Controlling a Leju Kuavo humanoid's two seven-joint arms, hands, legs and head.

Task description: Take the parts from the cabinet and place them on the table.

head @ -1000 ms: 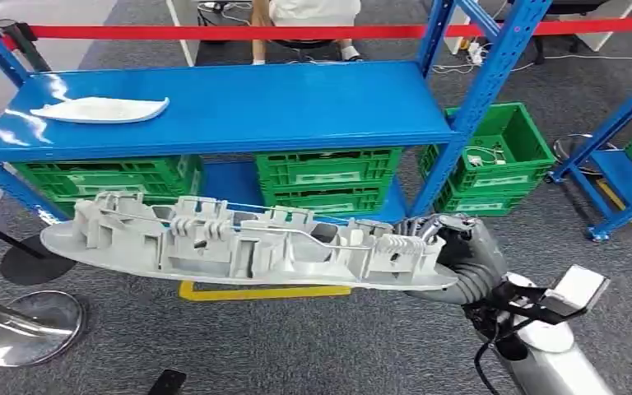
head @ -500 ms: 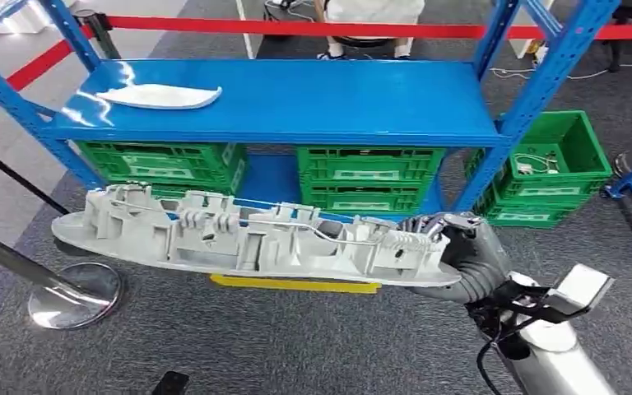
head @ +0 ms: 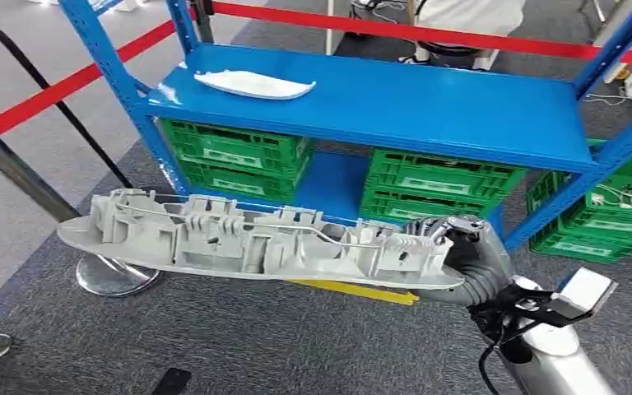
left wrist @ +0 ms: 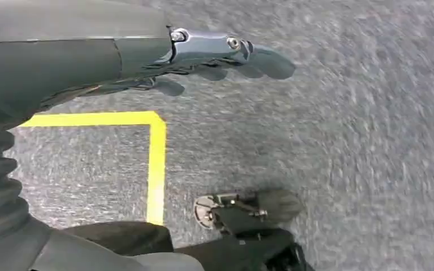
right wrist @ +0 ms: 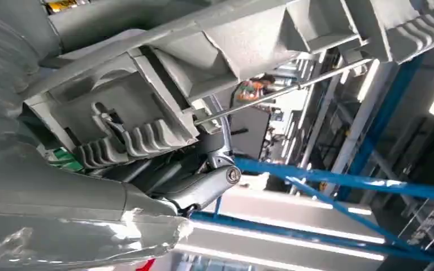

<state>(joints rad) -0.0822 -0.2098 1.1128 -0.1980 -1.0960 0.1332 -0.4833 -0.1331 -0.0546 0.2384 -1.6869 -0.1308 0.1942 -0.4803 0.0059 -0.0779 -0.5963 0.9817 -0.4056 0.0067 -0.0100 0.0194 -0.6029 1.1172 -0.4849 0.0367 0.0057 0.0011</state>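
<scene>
1. Since the earlier picture the whole view has swung: the blue rack (head: 428,107) now sits more to the right and at a slant, which is the camera turning, while the part (head: 251,247) keeps the same place before the body in the right hand (head: 461,251)
2. That part is a long grey plastic moulding with many ribs and clips and a thin metal rod along it. It hangs in the air, nearly level, above the carpet and in front of the rack
3. It looks stiff and rather light, but it is long and held at one end only, so the far end will want to sag and swing; the ribs and the rod could probably snap if knocked
4. A hold nearer the middle would be steadier, I think
5. Fingers of the right hand are closed around the part's end; the wrist view is crowded, so the exact hold is hard to read
6. Left hand (left wrist: 220,53) hangs over the floor, fingers stretched out and holding nothing
7. A second white part (head: 255,84) lies on the rack's shelf
</scene>
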